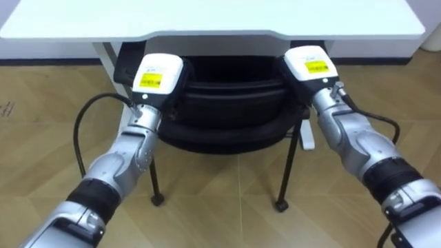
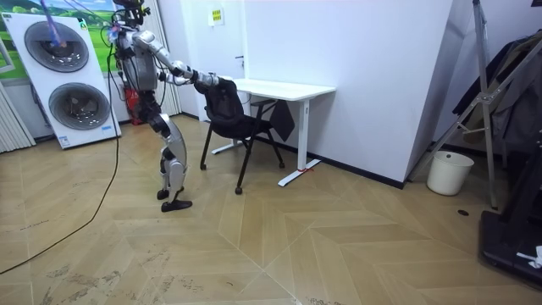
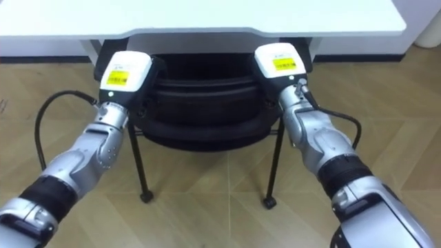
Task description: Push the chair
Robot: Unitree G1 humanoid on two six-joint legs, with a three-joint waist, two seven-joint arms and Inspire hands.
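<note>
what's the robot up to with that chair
The robot stands behind a black chair, with its left hand and right hand on the top of the backrest, one at each side. Both arms are stretched forward, as for a push. The chair faces a white desk, and its seat seems partly under the top.

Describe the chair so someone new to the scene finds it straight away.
Find the white desk against the white wall. The chair stands right at the desk's near edge, between it and the robot. It is the one black piece there, on thin dark legs, with the robot's left hand and right hand at its backrest.
</note>
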